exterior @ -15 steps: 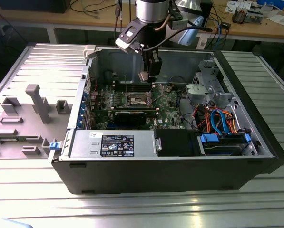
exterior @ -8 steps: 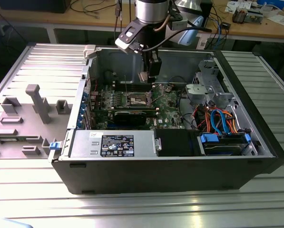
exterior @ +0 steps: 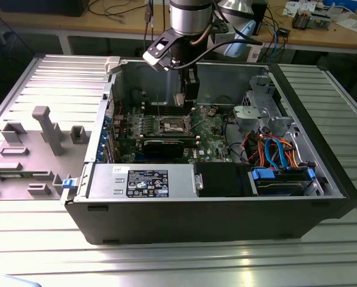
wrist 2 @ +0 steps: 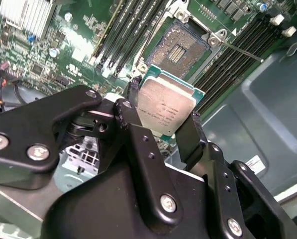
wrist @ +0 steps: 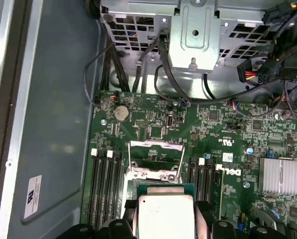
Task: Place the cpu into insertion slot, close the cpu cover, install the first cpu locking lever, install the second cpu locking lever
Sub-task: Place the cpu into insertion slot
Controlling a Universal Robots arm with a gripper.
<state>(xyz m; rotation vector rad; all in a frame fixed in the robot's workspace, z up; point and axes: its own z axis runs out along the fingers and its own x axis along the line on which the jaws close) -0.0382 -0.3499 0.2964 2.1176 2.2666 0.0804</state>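
1. In the exterior view, the tool [exterior: 189, 94] is seen hanging inside the open computer case [exterior: 322, 179], just above the green board [exterior: 213, 128]. The insertion slot [exterior: 173, 124] is found near the tool, toward seven o'clock from it. The power supply [exterior: 143, 181] lies at six o'clock of the slot, well apart. The case is carried by the ribbed counter [exterior: 46, 251].

2. In the second wrist view, the cpu [wrist 2: 165, 105] is seen pinched by two opposite edges between the tool's black fingers [wrist 2: 189, 137], with its metal top turned to the camera. The cpu is held clear of the board. The insertion slot [wrist 2: 180, 47] is seen beyond it, uncovered, between the banks of memory slots [wrist 2: 131, 30].

3. In the first wrist view, the cpu [wrist: 165, 215] is seen hovering partly over the insertion slot, whose cpu cover [wrist: 155, 160] is swung up and open. The placing step is judged to be in hand. It is best done with the chip kept level and its edges squared to the socket rim. The chip is then best lowered straight, with no sliding, so that the fine contacts are not bent.
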